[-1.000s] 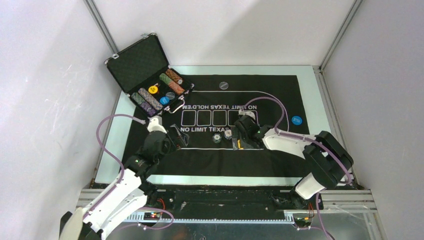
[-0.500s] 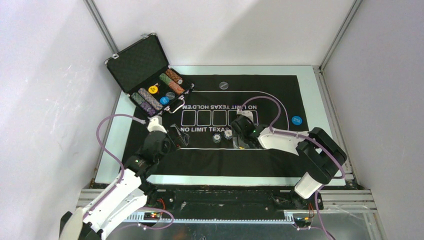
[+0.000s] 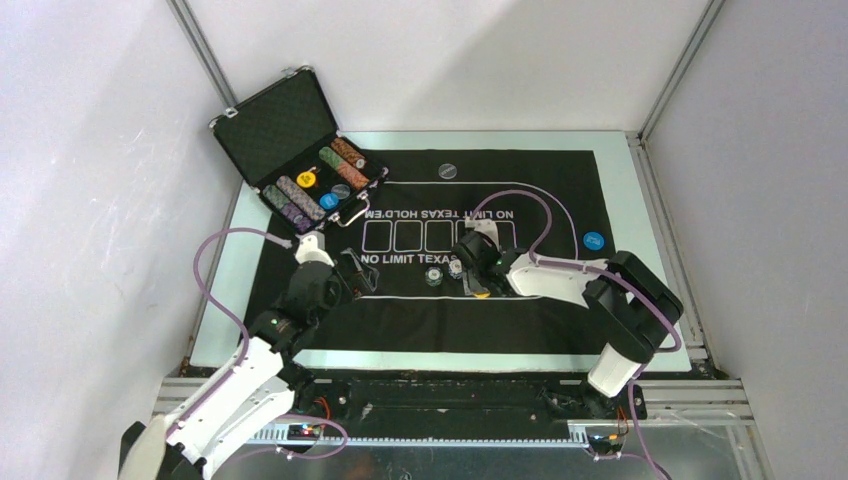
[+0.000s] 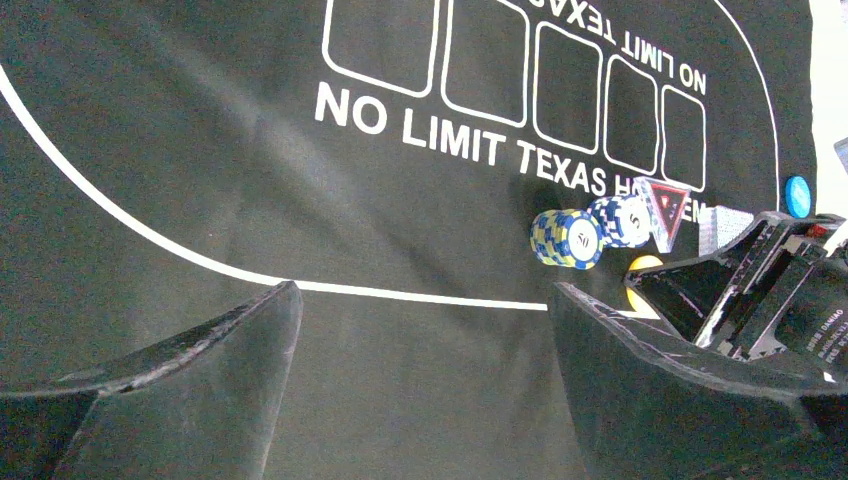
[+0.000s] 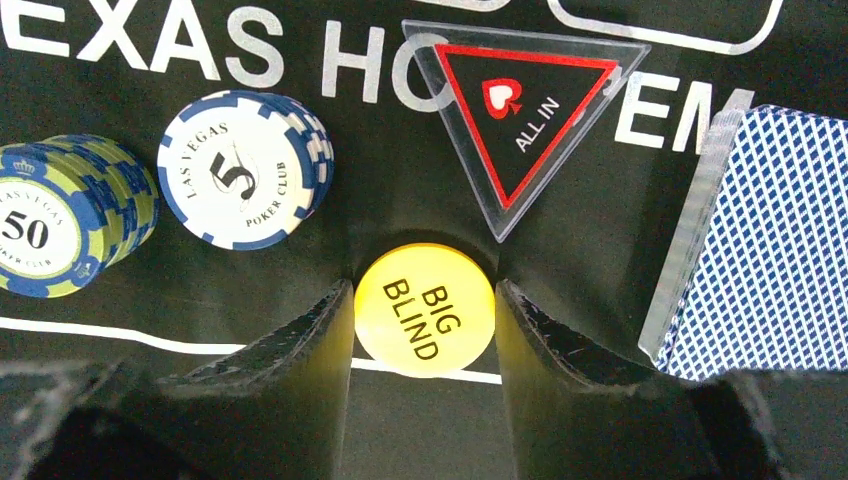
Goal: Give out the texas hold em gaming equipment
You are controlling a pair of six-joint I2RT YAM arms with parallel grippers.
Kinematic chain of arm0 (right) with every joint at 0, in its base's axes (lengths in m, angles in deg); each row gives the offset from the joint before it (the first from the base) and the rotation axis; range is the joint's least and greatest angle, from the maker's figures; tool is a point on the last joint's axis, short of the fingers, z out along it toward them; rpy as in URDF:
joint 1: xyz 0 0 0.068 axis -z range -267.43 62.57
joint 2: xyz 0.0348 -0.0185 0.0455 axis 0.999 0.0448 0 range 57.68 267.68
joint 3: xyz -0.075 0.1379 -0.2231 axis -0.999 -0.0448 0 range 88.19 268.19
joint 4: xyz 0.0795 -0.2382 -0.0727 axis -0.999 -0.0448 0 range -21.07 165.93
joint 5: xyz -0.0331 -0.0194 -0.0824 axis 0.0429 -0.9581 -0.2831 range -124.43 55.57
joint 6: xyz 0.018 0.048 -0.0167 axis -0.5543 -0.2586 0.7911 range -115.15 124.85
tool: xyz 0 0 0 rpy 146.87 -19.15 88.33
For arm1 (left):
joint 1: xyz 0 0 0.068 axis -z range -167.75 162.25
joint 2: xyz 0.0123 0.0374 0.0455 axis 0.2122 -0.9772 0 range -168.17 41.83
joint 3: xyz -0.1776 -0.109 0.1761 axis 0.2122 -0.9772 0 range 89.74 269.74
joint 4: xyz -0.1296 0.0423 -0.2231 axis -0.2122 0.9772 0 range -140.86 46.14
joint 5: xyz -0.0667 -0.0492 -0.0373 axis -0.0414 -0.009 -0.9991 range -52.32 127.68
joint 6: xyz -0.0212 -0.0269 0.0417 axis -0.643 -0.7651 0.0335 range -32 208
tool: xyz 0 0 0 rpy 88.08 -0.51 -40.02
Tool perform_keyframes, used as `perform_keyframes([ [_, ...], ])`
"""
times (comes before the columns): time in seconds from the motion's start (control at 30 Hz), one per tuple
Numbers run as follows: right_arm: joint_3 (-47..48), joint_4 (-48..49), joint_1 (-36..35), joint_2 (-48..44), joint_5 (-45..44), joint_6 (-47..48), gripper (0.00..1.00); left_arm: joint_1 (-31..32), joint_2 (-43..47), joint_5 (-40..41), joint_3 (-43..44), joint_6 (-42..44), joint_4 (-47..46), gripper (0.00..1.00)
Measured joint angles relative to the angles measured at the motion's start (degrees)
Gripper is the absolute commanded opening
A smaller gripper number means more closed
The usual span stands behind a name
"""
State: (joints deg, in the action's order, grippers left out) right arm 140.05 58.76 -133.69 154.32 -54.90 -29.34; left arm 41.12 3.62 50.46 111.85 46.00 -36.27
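My right gripper (image 5: 423, 292) is down on the black mat (image 3: 520, 190), its two fingers pressed against both sides of the yellow "BIG BLIND" disc (image 5: 425, 310), which lies flat across the white line. Just beyond lie the red-black "ALL IN" triangle marker (image 5: 520, 115), a blue-and-white stack of chips (image 5: 245, 170), a yellow-and-blue stack of chips (image 5: 60, 215) and the blue-backed playing cards (image 5: 770, 240). In the top view my right gripper (image 3: 472, 280) is at mid-mat. My left gripper (image 4: 425, 295) hovers open over bare mat to the left, nothing between its fingers.
The open black case (image 3: 300, 170) with several rows of chips and a yellow and a blue disc stands at the back left. A blue disc (image 3: 593, 240) lies at the mat's right end, and a dark disc (image 3: 448, 171) near its far edge.
My right gripper has slid left toward the chips and its jaws have closed in on the yellow disc. The left arm has not moved.
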Motion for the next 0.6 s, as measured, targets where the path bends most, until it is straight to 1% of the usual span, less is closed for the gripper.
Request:
perform_keyframes([
  [0.13,0.0,-1.3,-0.8,-0.5,-0.5,-0.3,0.29,0.0,0.0,0.0,0.0,0.0,0.0,1.00],
  [0.27,0.0,-3.9,-2.0,-3.0,-0.5,-0.3,0.27,0.0,0.0,0.0,0.0,0.0,0.0,1.00],
  [0.43,-0.1,-4.6,-4.1,-7.0,0.5,0.2,0.27,0.0,0.1,0.0,0.0,0.0,0.0,1.00],
  [0.6,-1.8,-3.4,-8.1,-9.2,4.4,0.2,0.27,0.0,0.0,-0.1,0.0,0.0,0.0,1.00],
])
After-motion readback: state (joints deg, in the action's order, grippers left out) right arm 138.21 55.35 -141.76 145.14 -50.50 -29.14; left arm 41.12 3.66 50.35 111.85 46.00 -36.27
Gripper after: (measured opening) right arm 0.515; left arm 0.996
